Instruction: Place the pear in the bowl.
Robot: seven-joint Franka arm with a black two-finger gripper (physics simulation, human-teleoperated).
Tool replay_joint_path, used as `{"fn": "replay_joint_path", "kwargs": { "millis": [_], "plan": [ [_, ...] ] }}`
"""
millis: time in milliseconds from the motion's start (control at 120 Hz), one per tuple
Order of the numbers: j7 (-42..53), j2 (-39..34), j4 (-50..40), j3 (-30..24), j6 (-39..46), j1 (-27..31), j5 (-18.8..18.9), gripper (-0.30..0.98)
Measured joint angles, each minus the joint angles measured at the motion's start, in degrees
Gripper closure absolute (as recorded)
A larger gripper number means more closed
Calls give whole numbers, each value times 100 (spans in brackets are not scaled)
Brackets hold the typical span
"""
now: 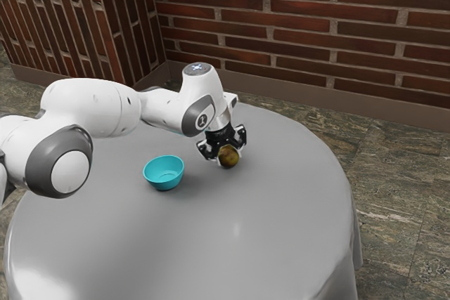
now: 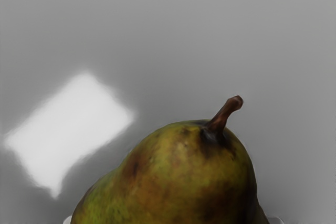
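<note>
1 arm bent, pincer dn @ pear.

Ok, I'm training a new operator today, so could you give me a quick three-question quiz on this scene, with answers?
1. True or false: the pear is outside the bowl.
2. Which colour is the bowl?
A) red
B) turquoise
C) white
3. Fill in the blank: in the wrist view, a brown ____ sticks out from the pear.

Key: 1 true; 2 B; 3 stem.
</note>
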Motion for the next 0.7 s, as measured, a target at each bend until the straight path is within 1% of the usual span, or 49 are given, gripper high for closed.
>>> {"fn": "replay_joint_path", "kwargs": {
  "millis": [183, 292, 367, 500, 633, 700],
  "plan": [
    [-33, -9, 0, 0, -4, -5, 22, 37],
    [-56, -114, -109, 19, -8, -14, 47, 45],
    [-76, -236, -188, 43, -14, -11, 73, 47],
    [-121, -739, -614, 126, -25, 12, 110, 52],
    [-194, -1543, -1529, 259, -36, 82, 143, 56],
    [-235, -1951, -2031, 277, -42, 213, 156, 58]
  ]
}}
